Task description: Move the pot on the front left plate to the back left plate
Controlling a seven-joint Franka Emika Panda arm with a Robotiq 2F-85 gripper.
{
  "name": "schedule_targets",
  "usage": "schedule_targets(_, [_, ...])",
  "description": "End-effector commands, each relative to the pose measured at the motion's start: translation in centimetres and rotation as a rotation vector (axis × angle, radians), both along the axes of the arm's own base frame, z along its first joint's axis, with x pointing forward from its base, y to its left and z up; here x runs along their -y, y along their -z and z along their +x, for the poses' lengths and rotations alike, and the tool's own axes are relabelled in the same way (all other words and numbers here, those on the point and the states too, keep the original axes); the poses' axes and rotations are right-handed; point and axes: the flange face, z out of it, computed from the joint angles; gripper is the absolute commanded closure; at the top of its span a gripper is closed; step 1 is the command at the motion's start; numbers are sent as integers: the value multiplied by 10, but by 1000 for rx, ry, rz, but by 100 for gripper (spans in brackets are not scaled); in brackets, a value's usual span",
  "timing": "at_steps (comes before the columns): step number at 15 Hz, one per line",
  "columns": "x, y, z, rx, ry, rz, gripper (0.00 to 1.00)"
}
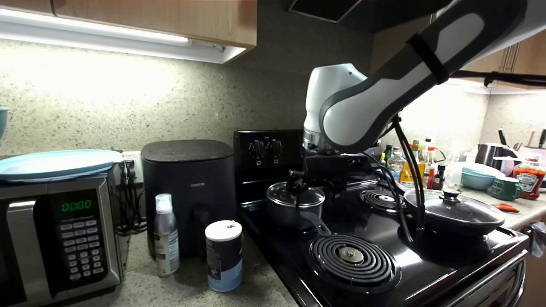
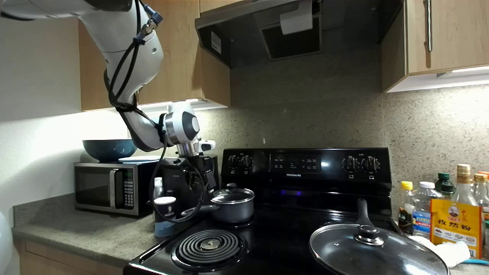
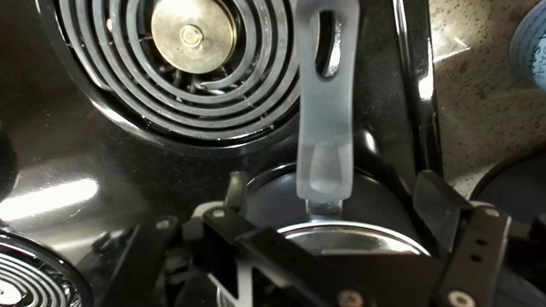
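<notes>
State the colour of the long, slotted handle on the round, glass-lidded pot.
The long, slotted handle is plain grey, showing best in the wrist view.

Gripper (image 3: 331,187) spread, pot (image 3: 367,204) showing btwn fingers (image 3: 435,209), contact unclear, front L plate (image 3: 187,55) nearby.

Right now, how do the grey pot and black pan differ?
The grey pot is smaller and deeper; the black pan is wider and flatter. The pot sits back left on the stove, the pan front right. The pot's handle points roughly frontward, the pan's handle backward. Both are lidded.
</notes>
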Motion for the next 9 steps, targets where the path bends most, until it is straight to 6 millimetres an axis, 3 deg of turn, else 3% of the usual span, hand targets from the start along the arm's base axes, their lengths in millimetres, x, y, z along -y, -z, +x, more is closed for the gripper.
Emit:
schedule_targets(1, [6,-2,1,2,12,0,0])
schedule_targets(9, [-23,43,0,-110,-25,-29,0])
